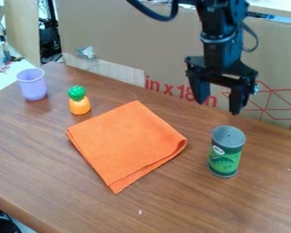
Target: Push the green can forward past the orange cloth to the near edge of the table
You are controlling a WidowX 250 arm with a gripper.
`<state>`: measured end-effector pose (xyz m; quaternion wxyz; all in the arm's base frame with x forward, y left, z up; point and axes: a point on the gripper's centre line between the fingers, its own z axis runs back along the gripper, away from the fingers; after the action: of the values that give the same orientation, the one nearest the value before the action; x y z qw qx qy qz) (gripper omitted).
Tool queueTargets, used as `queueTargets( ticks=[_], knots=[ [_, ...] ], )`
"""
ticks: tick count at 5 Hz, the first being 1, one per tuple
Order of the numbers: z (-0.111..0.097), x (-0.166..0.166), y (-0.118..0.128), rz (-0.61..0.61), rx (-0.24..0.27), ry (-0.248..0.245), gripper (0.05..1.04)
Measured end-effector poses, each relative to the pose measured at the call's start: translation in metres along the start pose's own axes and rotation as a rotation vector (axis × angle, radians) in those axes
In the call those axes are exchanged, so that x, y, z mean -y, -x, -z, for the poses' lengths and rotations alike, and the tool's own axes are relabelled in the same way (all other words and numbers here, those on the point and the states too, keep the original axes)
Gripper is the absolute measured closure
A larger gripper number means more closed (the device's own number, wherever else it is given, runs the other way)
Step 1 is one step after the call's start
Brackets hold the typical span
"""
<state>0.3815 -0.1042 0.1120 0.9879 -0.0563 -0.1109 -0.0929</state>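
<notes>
So from where I'm standing, a light purple cup (32, 85) is sitting upright way over on the left, toward the far side of the brown wooden table (44, 159). Just right of it and a bit nearer, a little toy (79, 105) with a round orange bottom and a bumpy green top is standing upright, kinda looking like a tiny pineapple. Next along, an orange cloth (127, 141) is taking up the middle, lying folded and pretty flat, with one corner pointing toward the near edge and its layers showing along the near sides. The toy is standing near the cloth's far left side, not touching it. Moving right, the black gripper (218, 105) is hanging down over the far right part of the table, its two fingers pointing downward and sitting wide apart, with nothing between them. The closest thing to it is a green can (226, 152) with a grey top, which is standing upright on the right, a little below and nearer than the fingers, and they aren't touching it. The can is also sitting right of the cloth, with bare wood showing between the two. Behind all this, a big sheet of brown cardboard (123, 34) is standing along the far edge, showing some red printing.
</notes>
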Motion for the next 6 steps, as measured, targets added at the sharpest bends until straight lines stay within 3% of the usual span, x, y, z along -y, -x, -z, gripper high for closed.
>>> queueTargets(
  ticks=[4, 5, 6],
  knots=[
    [0.024, -0.005, -0.013, -0.113, 0.104, -0.073, 0.083],
    [0.033, -0.006, -0.004, -0.112, 0.084, -0.076, 0.083],
    [0.048, -0.004, 0.017, -0.127, 0.029, -0.055, 0.083]
  ],
)
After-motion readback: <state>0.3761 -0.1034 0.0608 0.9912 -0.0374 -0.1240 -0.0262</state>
